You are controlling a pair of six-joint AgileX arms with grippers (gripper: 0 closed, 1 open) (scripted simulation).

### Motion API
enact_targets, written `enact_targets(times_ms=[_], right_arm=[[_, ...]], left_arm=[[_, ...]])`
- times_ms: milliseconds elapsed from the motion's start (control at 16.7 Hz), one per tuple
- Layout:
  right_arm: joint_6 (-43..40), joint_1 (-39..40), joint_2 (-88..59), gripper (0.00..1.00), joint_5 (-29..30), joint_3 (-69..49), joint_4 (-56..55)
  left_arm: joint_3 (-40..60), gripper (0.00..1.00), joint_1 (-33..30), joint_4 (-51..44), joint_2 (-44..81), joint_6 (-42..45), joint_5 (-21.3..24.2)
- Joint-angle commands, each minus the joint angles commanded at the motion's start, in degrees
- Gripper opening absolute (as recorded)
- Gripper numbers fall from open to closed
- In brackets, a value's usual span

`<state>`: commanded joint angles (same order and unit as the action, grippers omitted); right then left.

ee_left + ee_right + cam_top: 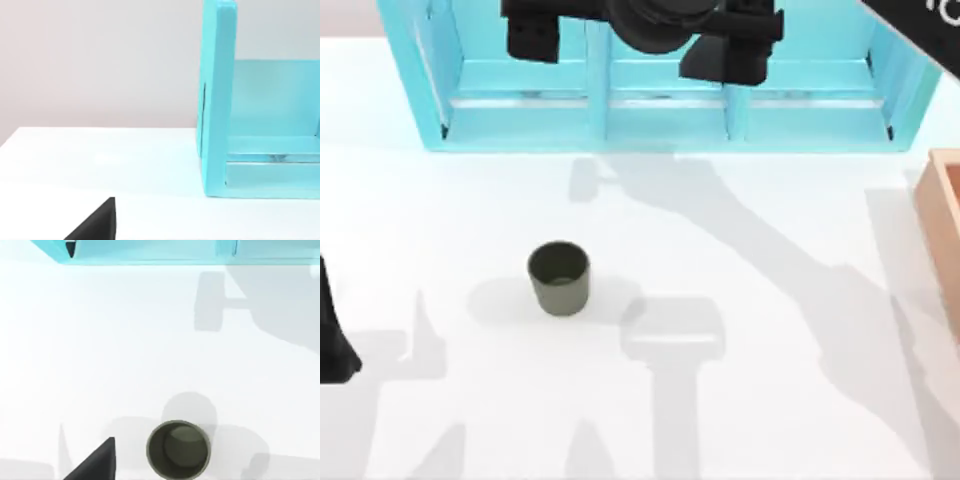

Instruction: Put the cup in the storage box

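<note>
The dark olive-grey cup (559,278) stands upright and alone on the white table, left of the middle, and its dark inside faces the right wrist camera (178,449). A tan wooden corner of the storage box (945,220) shows at the table's right edge. My right gripper (630,50) hangs high over the back of the table, in front of the blue shelf unit, open, with nothing between its fingers and well apart from the cup. My left arm (330,340) is parked at the left edge.
A big light-blue three-compartment shelf unit (660,120) runs along the back of the table; its end wall (220,100) stands close to the left wrist camera. Arm shadows lie on the white tabletop (790,400) between cup and box.
</note>
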<state>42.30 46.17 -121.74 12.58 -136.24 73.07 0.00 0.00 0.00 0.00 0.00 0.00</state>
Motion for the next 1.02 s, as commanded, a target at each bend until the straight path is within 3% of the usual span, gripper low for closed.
enact_targets(times_ms=[540,1020], right_arm=[[8.19,4.09,-23.45,1.00,-2.75,-16.96,15.39],[8.97,3.97,-25.81,1.00,-3.14,-18.34,16.89]], left_arm=[[0.00,1.00,0.00,0.00,0.00,0.00,0.00],[0.00,1.00,0.00,0.00,0.00,0.00,0.00]])
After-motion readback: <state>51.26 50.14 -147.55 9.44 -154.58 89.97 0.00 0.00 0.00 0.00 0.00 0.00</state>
